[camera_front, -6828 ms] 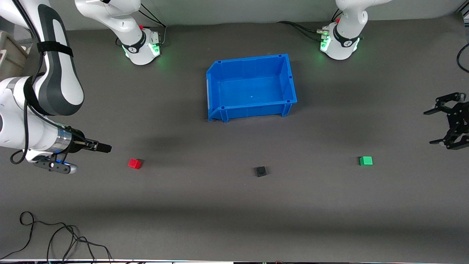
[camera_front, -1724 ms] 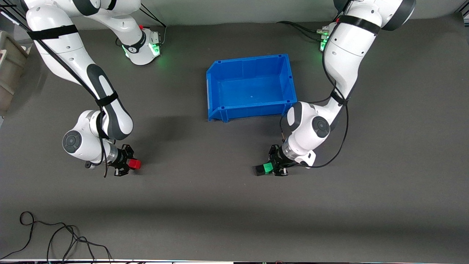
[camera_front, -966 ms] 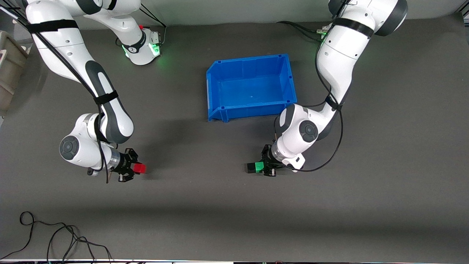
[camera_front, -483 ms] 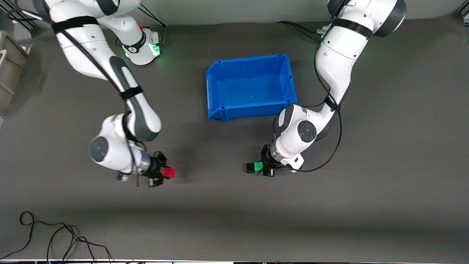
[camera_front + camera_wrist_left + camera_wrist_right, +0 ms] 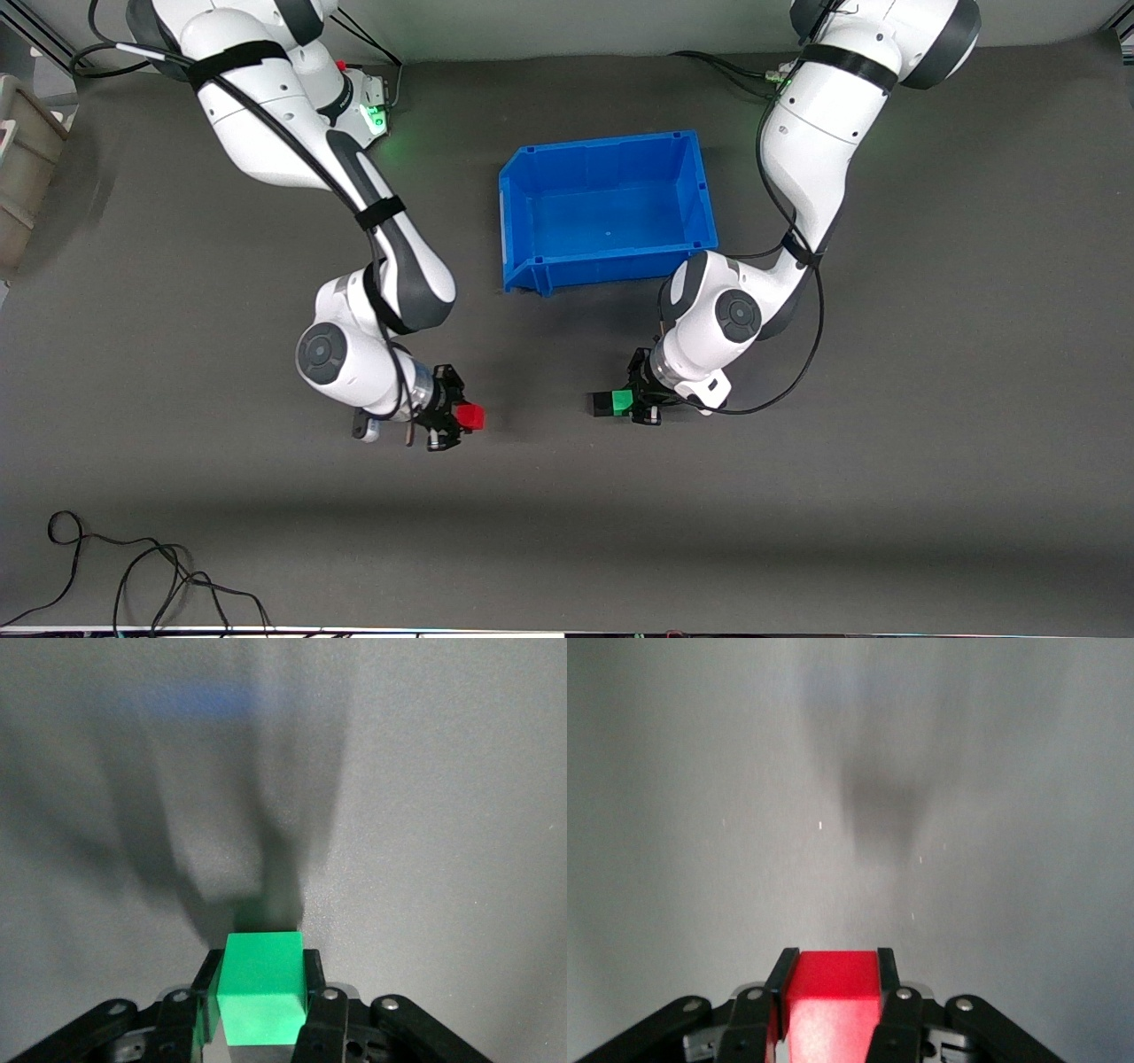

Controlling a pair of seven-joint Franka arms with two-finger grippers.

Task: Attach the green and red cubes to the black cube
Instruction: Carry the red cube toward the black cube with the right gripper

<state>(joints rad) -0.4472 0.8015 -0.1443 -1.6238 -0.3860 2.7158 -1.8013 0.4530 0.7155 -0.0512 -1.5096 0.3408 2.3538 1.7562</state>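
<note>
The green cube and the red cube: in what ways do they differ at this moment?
The green cube is bright green; the red cube is bright red. The green cube is shut in the left gripper, the red cube in the right gripper. The green cube sits against the black cube; the red cube is apart from it, toward the right arm's end of the table. Both look equal in size.
</note>
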